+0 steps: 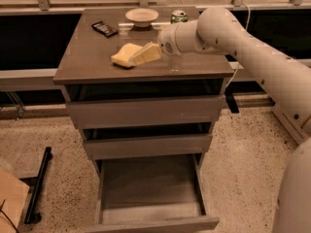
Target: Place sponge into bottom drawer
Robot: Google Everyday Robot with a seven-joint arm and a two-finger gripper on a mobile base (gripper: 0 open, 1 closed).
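sponge (122, 57) lies on the tabletop (92, 57), mid-depth and a little left of centre, well back from the front edge. end effector (146, 54) sits low over the tabletop at the sponge's right end, touching or overlapping it in this view; cannot tell whether it is open, closed, or gripping the foam. arm (252, 57) reaches in from the right. behind it along the back edge: a green can (179, 16) near the wrist, a shallow bowl (141, 16), and a flat dark object (104, 28) to the left. bottom drawer (150, 183) is pulled well out, its base bare. the top drawer (146, 111) and middle drawer (146, 145) stand above it, pushed in. judgement: the grasp stage is in hand and nothing has been carried yet. risks from here: the approach is sideways and low, so a poorly seated grasp could just shove the sponge leftward across the tabletop instead of lifting it. the foam is soft, so it may squash and slip free partway. the wrist is close to the can, so a swing backward on lift-off could tip it. on the way down the arm must clear the tabletop's front lip and both upper drawer fronts; clipping either could knock the sponge loose. a release too far forward would land it on the drawer's front rim or the floor.
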